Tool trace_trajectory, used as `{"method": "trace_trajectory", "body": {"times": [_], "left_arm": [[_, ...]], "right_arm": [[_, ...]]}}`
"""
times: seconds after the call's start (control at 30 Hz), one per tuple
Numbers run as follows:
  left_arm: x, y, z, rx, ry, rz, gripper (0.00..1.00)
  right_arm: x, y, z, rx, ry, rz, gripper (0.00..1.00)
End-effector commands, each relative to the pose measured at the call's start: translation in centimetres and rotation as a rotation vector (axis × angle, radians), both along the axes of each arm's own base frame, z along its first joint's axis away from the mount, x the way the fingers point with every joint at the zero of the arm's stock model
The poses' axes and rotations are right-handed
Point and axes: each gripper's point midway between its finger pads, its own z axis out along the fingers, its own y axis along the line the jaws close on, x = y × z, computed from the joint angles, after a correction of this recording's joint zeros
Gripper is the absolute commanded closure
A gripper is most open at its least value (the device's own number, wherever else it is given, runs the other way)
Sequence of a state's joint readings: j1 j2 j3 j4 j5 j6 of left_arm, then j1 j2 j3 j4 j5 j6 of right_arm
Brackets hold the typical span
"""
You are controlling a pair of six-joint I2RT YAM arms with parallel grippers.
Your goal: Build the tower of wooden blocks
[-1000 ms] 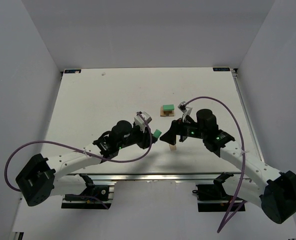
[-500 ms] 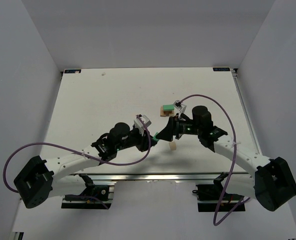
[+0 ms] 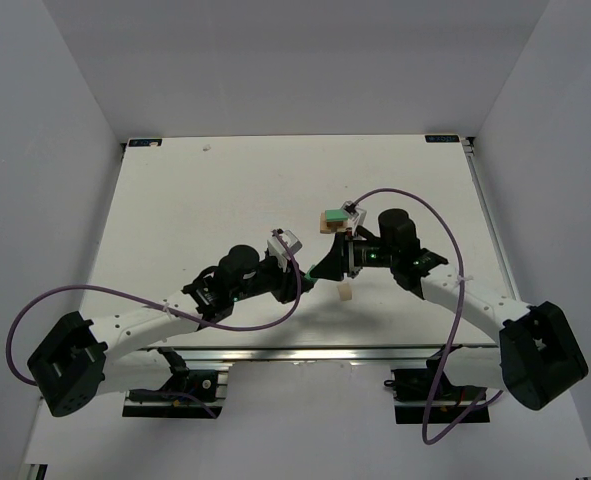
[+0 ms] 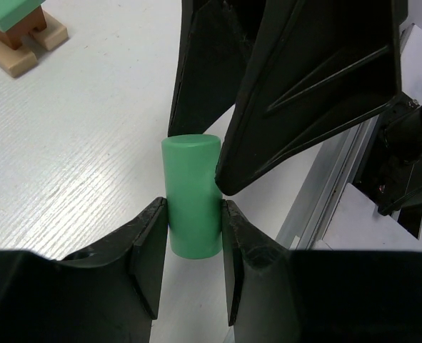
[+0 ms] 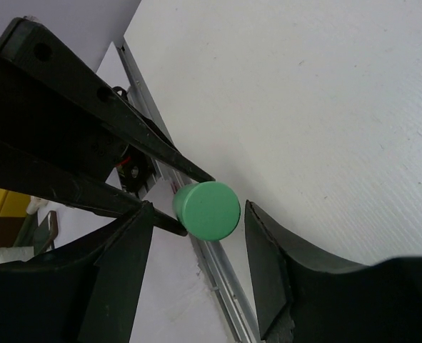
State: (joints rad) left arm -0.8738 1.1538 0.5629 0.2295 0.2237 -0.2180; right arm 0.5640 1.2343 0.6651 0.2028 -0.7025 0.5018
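Green cylinder [image 4: 191, 193] clamped in my left hand [image 4: 192, 218]; my right hand [image 5: 198, 214] straddles its free end, fingers parted, not gripping; wood block tower [image 4: 18, 32] stands apart on desk [image 4: 75, 143]

I work in a robotics lab cell: a white table [image 3: 205, 200] boxed by bare gray walls [image 3: 35, 150], with a metal mounting rail [image 3: 275, 352] along its near edge.
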Motion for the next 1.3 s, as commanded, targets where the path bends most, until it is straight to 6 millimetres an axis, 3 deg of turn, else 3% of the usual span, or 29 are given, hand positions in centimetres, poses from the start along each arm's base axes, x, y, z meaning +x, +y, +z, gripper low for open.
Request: {"method": "trace_trajectory", "body": {"times": [0.0,0.1,0.13,0.3,0.37,0.43,0.47,0.5,0.53,0.57,0.6,0.77,0.8,0.93,1.07,1.27], "left_arm": [[0.1,-0.3,2.5,-0.056,-0.054,-0.006,1.0],[0.0,-0.2,2.9,-0.063,-0.065,-0.005,1.0],[0.1,-0.2,2.9,-0.063,-0.066,-0.002,1.0],[0.5,0.1,2.9,-0.06,-0.068,0.026,1.0],[0.6,0.0,2.6,-0.053,-0.061,0.029,1.0],[0.9,0.0,2.7,-0.05,-0.058,0.05,0.86],[0.9,0.1,2.6,-0.043,-0.054,0.051,0.74],[0.9,0.0,2.6,-0.04,-0.051,0.051,0.57],[1.1,0.1,2.6,-0.038,-0.053,0.06,0.24],[1.1,0.1,2.6,-0.034,-0.052,0.06,0.09],[1.2,0.2,2.7,-0.032,-0.052,0.066,0.02],[2.2,1.5,3.2,-0.029,-0.048,0.17,0.02],[2.6,1.9,3.1,-0.027,-0.044,0.205,0.02],[5.4,4.7,1.8,0.016,0.001,0.457,0.02],[9.0,7.6,0.6,0.042,0.074,0.664,0.02],[12.5,10.5,-0.6,0.029,0.183,0.779,0.02]], "right_arm": [[0.6,0.5,1.9,0.033,-0.05,0.02,0.41],[0.7,0.4,1.5,0.016,-0.044,0.015,0.45],[0.7,0.4,1.5,0.018,-0.048,0.014,0.57],[0.3,0.6,2.4,0.047,-0.061,0.034,0.92],[0.0,0.6,2.8,0.065,-0.072,0.055,1.0],[0.3,0.7,3.3,0.07,-0.096,0.042,1.0],[0.7,0.6,3.4,0.067,-0.108,0.029,1.0],[0.9,0.5,3.1,0.048,-0.098,0.012,1.0],[1.4,0.4,2.9,0.026,-0.121,0.002,1.0],[2.7,0.3,3.5,0.003,-0.152,-0.048,1.0],[3.3,0.2,3.5,-0.016,-0.164,-0.077,1.0],[8.7,-2.2,3.5,-0.19,-0.281,-0.32,1.0],[10.0,-2.5,4.4,-0.213,-0.313,-0.359,1.0],[14.6,-5.9,4.9,-0.385,-0.41,-0.591,1.0],[17.5,-7.9,5.2,-0.503,-0.483,-0.707,1.0],[19.9,-8.1,4.5,-0.603,-0.522,-0.719,1.0]]}}
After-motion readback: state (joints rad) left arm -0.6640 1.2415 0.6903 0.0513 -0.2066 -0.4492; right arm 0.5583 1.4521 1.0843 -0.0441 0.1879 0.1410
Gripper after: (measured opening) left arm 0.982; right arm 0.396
